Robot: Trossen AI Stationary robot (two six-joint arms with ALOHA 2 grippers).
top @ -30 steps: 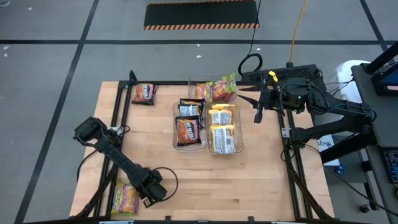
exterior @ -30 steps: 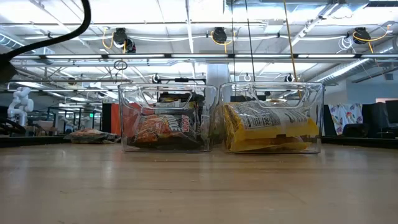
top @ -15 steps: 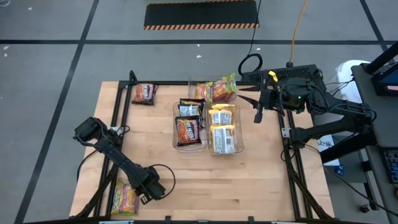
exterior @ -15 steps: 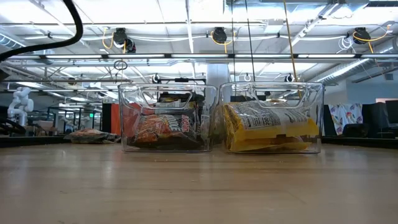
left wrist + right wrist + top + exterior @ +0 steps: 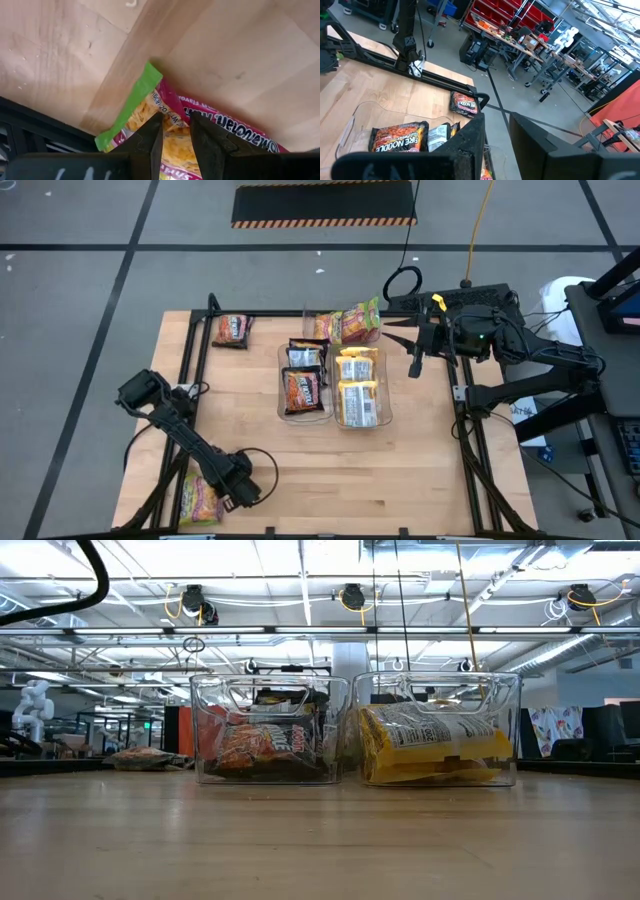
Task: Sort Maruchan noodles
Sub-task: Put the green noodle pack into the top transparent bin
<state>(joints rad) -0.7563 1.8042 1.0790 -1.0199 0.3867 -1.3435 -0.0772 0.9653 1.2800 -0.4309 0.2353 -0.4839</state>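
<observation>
A pink-green Maruchan packet [image 5: 196, 502] lies flat at the table's near left corner, also in the left wrist view [image 5: 230, 132]. My left gripper [image 5: 222, 494] points steeply down over it, open, its fingertips [image 5: 175, 120] just above the packet's printed face; whether they touch it, I cannot tell. Brown packets fill the left clear bin [image 5: 304, 380] and yellow ones the right bin [image 5: 360, 388]. More packets [image 5: 348, 325] lie behind the bins, and one brown packet [image 5: 231, 330] lies at the far left. My right gripper [image 5: 400, 340] waits raised at the far right, open and empty [image 5: 496, 122].
The two bins stand side by side mid-table [image 5: 268, 730] [image 5: 437, 730]. A black frame rail [image 5: 190, 370] runs along the table's left side, close to the near-left packet. Bare wood [image 5: 350, 470] stretches between the bins and the near edge.
My left gripper has edged toward the table's left edge, over the pink-green packet, turning slightly as it went. Its fingers stay open. The packet has not moved.
</observation>
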